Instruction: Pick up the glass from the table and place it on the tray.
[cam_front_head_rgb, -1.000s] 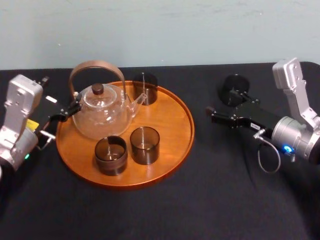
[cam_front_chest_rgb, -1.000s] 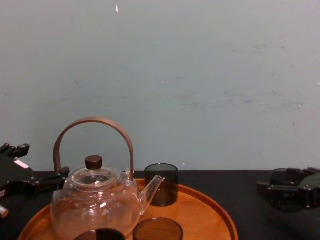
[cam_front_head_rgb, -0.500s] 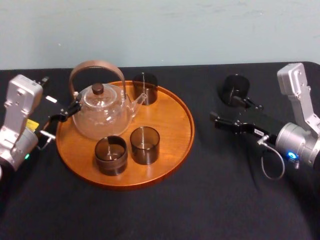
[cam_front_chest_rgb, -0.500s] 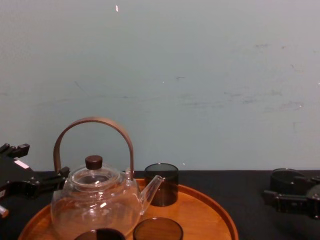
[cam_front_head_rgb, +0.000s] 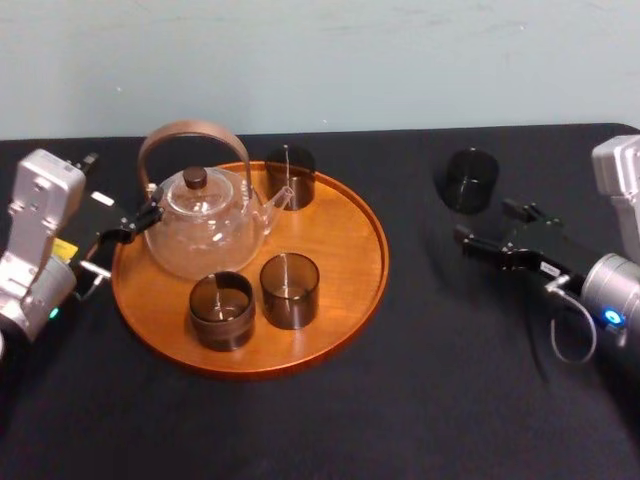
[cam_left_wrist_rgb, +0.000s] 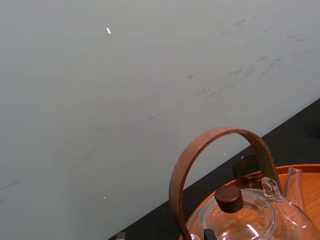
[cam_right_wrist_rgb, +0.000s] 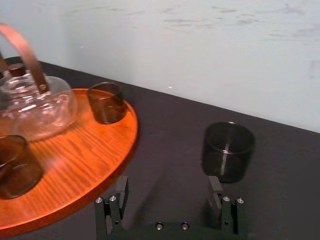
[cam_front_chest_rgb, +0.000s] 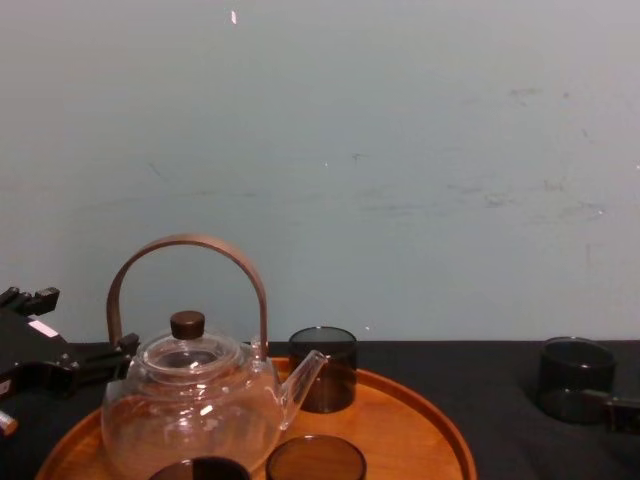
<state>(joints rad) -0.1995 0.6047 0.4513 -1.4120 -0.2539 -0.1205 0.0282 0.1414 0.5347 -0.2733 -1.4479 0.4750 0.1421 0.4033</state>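
Crowding the tray (cam_front_head_rgb: 352, 250): teapot (cam_front_head_rgb: 200, 228), three glasses (cam_front_head_rgb: 290, 291); right gripper (cam_front_head_rgb: 487, 224) near fourth glass (cam_front_head_rgb: 470, 180).

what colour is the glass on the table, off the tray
Dark smoky grey, translucent glass; clearest in the right wrist view.

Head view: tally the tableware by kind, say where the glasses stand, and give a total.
Wooden tray: 1
Glass teapot: 1
Dark glasses: 4 (back glass, front-left glass and front-right glass on the tray; lone glass on the table)
Total: 6
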